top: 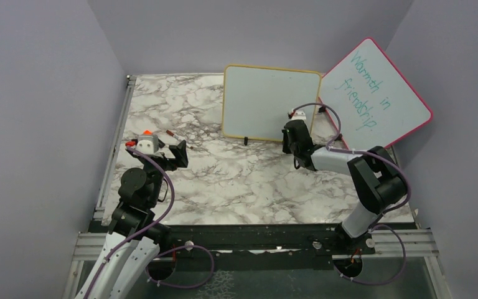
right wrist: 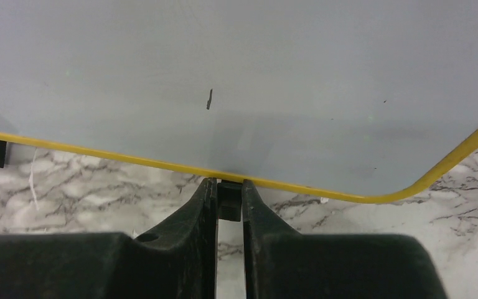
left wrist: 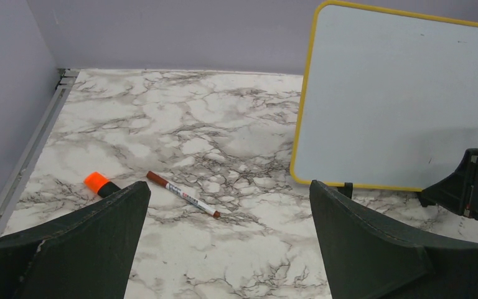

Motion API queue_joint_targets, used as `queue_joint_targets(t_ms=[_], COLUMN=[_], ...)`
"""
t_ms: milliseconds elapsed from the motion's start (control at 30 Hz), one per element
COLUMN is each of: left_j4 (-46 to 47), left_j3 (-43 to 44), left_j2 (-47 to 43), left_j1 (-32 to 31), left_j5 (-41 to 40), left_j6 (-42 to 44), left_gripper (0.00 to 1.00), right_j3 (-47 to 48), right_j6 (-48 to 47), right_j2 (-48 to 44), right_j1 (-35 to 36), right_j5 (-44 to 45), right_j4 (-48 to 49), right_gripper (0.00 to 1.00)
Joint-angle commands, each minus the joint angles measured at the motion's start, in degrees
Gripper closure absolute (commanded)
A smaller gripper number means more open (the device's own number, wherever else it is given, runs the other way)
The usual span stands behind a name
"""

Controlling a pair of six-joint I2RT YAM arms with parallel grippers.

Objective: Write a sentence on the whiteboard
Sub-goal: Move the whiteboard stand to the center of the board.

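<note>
A marbled tabletop (top: 236,180) fills the middle of the overhead view, walled in by pale lilac panels. The whiteboard (top: 271,103) stands upright at upper centre, its face almost blank; no sentence shows on it, only a short dark stroke (right wrist: 209,99) near its lower edge in the right wrist view. A pink-framed board (top: 373,93) with teal writing leans at the upper right. The right tool (right wrist: 229,202) sits at the whiteboard's lower right corner, its fingers (right wrist: 202,205) nearly together around a small black clip foot (right wrist: 229,198) under the yellow frame. The left tool (left wrist: 227,212) hangs at centre left, spread wide and holding nothing. Ahead of it on the tabletop lie a brown marker (left wrist: 182,194) and, just beside it, an orange-capped marker (left wrist: 99,183).
</note>
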Motion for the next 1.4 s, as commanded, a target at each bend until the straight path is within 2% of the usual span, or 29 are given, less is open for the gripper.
queue_joint_targets(t_ms=[0, 300, 700, 1133, 1367], left_j4=[1.10, 0.88, 0.39, -0.43, -1.01], left_j3=[-0.41, -0.39, -0.38, -0.47, -0.56], left_j2=[-0.24, -0.36, -0.79, -2.35, -3.54], left_j1=[-0.33, -0.26, -0.24, -0.18, -0.15], left_j5=[-1.14, -1.89, -3.00, -3.56, -4.53], left_j6=[0.68, 0.68, 0.59, 0.50, 0.51], left_gripper=[0.01, 0.01, 0.01, 0.01, 0.01], right_j3=[-5.66, -12.25, -15.12, -17.96, -20.56], right_j6=[-4.17, -6.58, -7.22, -2.58, 0.74], right_j2=[-4.79, -12.91, -21.02, -22.09, -26.19], right_j1=[0.41, 1.02, 2.66, 3.02, 3.00], right_j5=[-12.13, -18.48, -17.94, -18.03, -13.04], right_j4=[1.92, -0.12, -5.40, -7.12, -7.54], right_gripper=[1.00, 0.99, 1.00, 0.99, 0.80])
